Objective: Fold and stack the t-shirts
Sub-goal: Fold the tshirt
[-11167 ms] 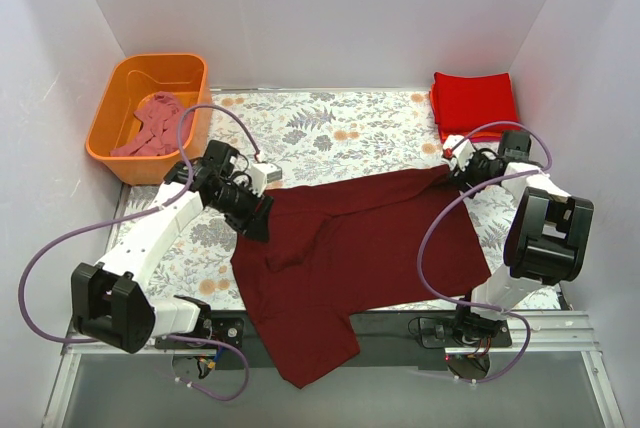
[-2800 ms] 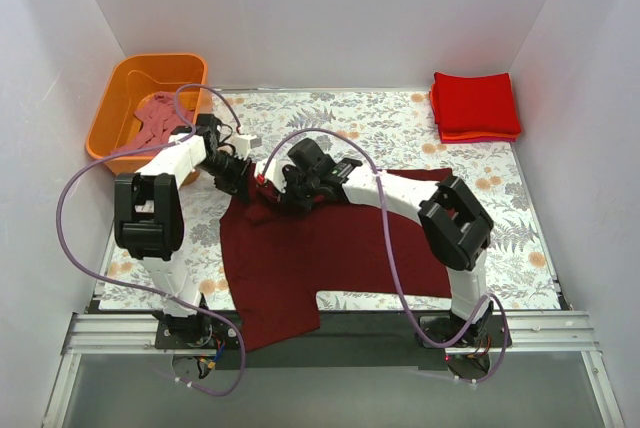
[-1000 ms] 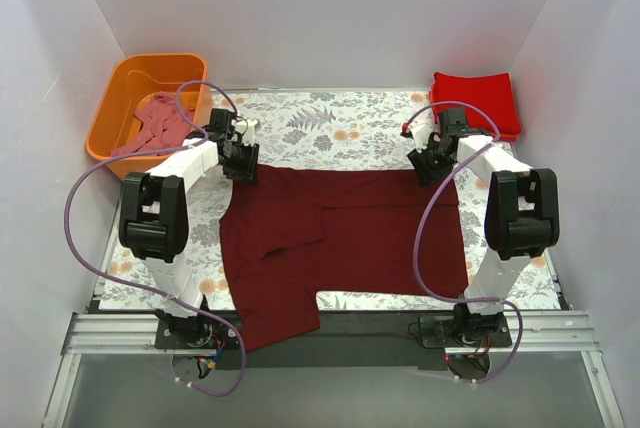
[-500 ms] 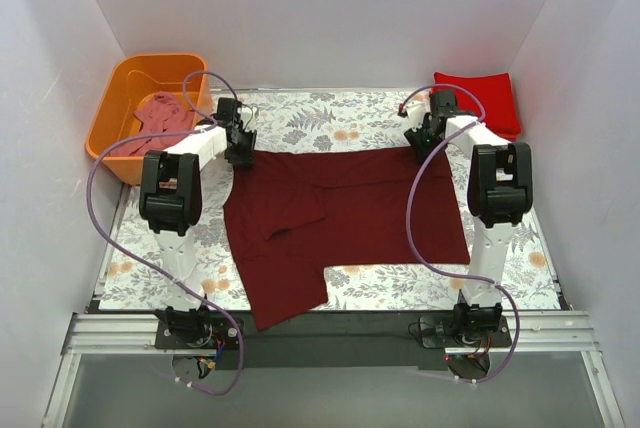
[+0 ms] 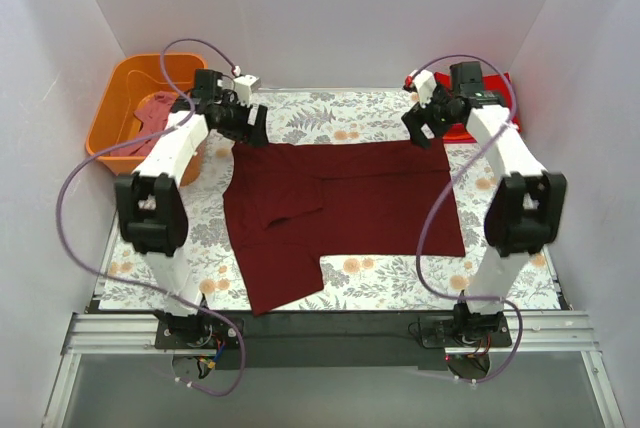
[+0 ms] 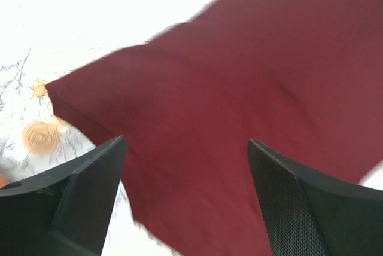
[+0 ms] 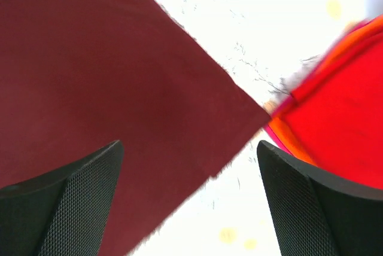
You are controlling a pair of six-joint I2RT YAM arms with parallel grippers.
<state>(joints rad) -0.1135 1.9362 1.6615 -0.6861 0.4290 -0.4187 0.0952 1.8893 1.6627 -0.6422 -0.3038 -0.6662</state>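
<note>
Item 1. Maroon shirt (image 5: 340, 203): it lay spread on the counter (image 5: 340, 118), about the middle. Its far edge ran straight from one of your pincers to the other. On the left side a flap was turned over the body, and a longer part ran down to the counter's near edge. The rest lay flat.

Item 2. Left pincer (image 5: 254, 132): you had it above the shirt's far left corner. In the left wrist view its fingers (image 6: 72, 196) were spread wide. Mostly maroon cloth (image 6: 239, 100) showed in the gap, lying below it. Nothing was pinched.

Item 3. Right pincer (image 5: 420, 130): you had it above the far right corner. In the right wrist view its fingers (image 7: 60, 202) were also spread wide and held nothing. The shirt's corner (image 7: 149, 88) lay beneath.

Item 4. Red stack (image 7: 341, 106): these folded shirts sat in the far right corner of the counter, partly hidden by your right arm in the top view. An orange-toned edge showed under the top layer. The maroon corner lay just beside the stack; whether the two touched could not be told.

Item 5. Pink shirt (image 5: 152, 111): it lay crumpled inside the tub (image 5: 108, 120).

Item 6. Tub: orange, it stood at the far left, on the counter's flowered cover. Your left arm reached across its near right corner.
</note>
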